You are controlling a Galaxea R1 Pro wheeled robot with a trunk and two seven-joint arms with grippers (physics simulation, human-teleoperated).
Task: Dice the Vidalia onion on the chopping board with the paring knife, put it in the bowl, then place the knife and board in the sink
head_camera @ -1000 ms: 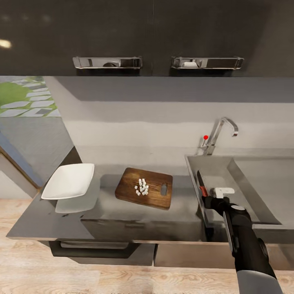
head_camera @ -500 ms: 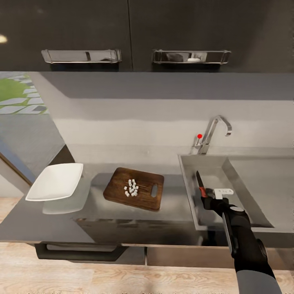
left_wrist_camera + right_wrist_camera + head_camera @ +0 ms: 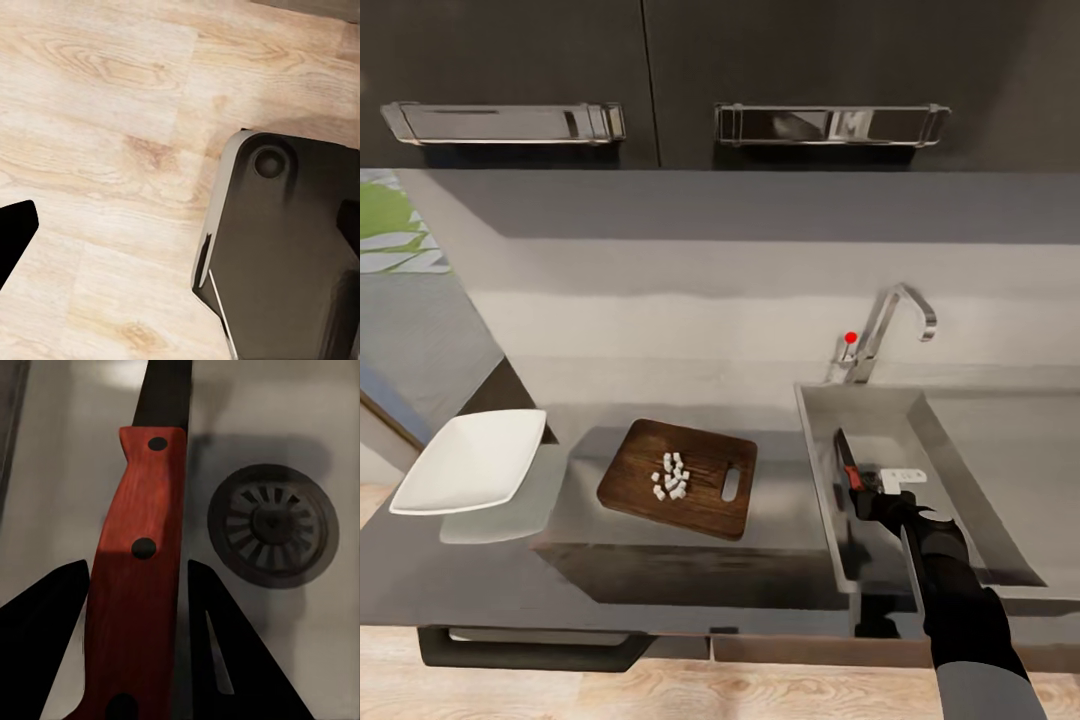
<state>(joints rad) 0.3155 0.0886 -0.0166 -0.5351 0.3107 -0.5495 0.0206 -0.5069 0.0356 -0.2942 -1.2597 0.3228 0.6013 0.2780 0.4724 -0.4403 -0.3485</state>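
Head view shifted — right gripper (image 3: 865, 487) keeps paring knife (image 3: 847, 460).

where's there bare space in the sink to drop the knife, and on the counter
Sink basin: bare steel beside the drain, under the knife that the right gripper holds. Counter: a free strip between bowl and chopping board, and along the front edge. The board's middle is crowded with diced onion.

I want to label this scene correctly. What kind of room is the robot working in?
Most likely a home kitchen, rendered in simulation. A steel sink with a tap is set into a grey countertop; a chopping board holds diced onion, and dark cabinets hang above.
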